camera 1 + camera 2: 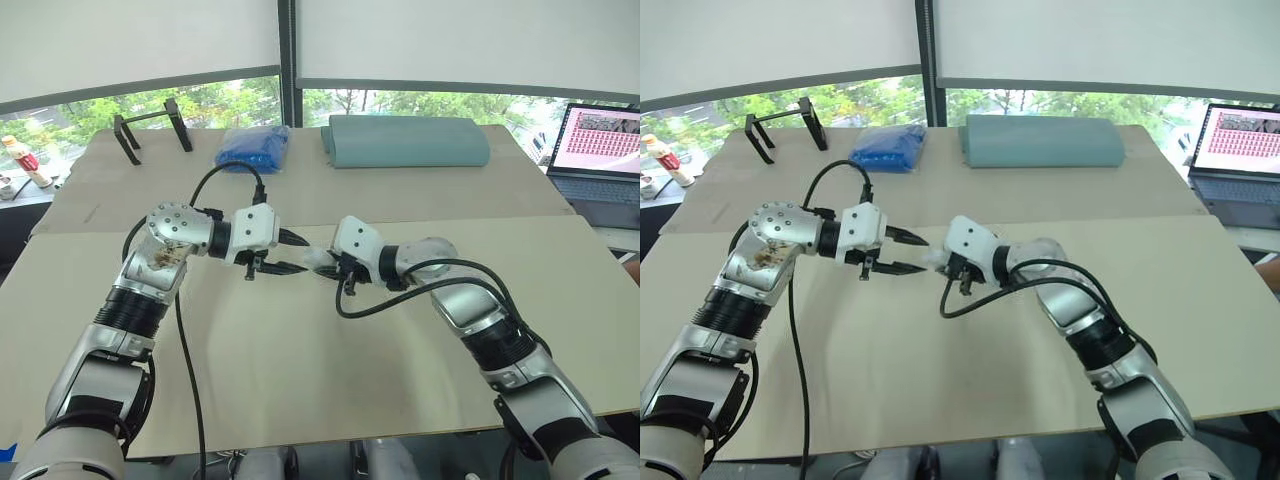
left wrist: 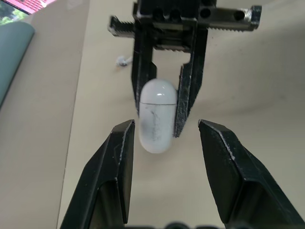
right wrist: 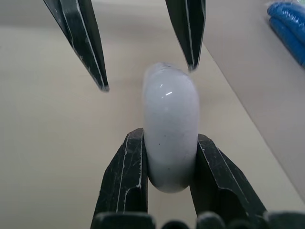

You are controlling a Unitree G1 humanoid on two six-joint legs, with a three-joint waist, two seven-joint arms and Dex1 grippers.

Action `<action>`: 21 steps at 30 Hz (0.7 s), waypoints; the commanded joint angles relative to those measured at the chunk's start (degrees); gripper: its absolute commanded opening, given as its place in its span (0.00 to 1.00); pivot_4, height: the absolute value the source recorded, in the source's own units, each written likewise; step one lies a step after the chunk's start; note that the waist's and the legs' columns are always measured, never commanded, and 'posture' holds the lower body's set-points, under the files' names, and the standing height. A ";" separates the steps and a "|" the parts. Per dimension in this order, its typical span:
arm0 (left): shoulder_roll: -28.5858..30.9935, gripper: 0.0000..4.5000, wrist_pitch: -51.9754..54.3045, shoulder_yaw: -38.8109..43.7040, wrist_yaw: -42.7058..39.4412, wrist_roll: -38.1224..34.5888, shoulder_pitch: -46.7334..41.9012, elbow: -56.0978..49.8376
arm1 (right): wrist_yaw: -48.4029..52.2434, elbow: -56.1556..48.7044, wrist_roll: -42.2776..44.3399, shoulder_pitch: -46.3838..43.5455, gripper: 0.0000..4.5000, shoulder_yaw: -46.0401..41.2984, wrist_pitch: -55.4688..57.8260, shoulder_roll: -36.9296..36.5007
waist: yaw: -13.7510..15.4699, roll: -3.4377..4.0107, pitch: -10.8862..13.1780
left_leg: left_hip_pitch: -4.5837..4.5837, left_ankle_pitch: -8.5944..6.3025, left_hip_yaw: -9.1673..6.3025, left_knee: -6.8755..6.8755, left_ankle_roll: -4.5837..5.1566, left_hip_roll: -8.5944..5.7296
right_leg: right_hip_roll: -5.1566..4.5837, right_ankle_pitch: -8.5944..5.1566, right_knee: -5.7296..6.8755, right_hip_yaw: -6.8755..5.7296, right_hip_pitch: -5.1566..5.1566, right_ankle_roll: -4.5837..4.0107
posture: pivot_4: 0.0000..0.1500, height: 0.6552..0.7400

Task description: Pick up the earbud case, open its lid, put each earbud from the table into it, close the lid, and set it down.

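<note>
Over the beige worktop (image 1: 300, 370) at mid-frame, the right claw (image 3: 169, 143) clamped the white glossy pill-shaped earbud case (image 2: 155, 117), lid shut, its free end offered to the left claw (image 1: 921, 254), spread wide either side, probably to help open it.

left gripper (image 1: 303, 255) spread wide, facing right gripper (image 3: 170, 138) tight on earbud case (image 3: 170, 109)

Beige table (image 1: 300, 380): earbud (image 2: 125, 60), blue bag (image 1: 252, 148), teal roll (image 1: 405, 140) (far edge), black stand (image 1: 152, 125).
</note>
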 commanded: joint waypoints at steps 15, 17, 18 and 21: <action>-3.43 0.12 -3.03 1.88 -2.23 1.87 -3.17 3.42 | 1.42 -4.70 -4.25 -1.30 0.17 -1.23 -1.66 0.78 | 0.05 0.00 0.00 | -0.03 0.00 0.00 0.12 0.01 0.00 | 0.00 0.01 0.04 0.00 0.00 -0.01 | 1.00 1.00; -3.38 0.12 -2.68 1.80 -2.00 2.27 -3.09 3.39 | 1.19 -4.69 -3.95 -1.33 0.17 -1.85 -1.42 0.94 | 0.05 0.00 0.00 | -0.03 0.00 0.00 0.12 0.01 0.00 | 0.00 0.01 0.04 0.00 0.00 -0.01 | 1.00 1.00; -3.28 0.12 -2.50 1.84 -1.91 2.41 -3.07 3.60 | 1.00 -4.57 -3.69 -1.30 0.29 -2.38 -1.39 0.97 | 0.06 0.00 0.00 | -0.03 0.00 0.00 0.12 0.01 0.00 | 0.00 0.01 0.04 0.00 0.00 -0.01 | 1.00 1.00; -2.84 0.12 -0.37 2.56 -1.92 1.94 -3.10 4.36 | 1.20 -4.50 -2.82 -0.65 0.56 -4.57 -1.36 -0.31 | 0.09 0.00 0.00 | -0.04 0.00 -0.01 0.13 0.01 0.00 | 0.00 0.01 0.05 0.00 0.00 -0.01 | 1.00 1.00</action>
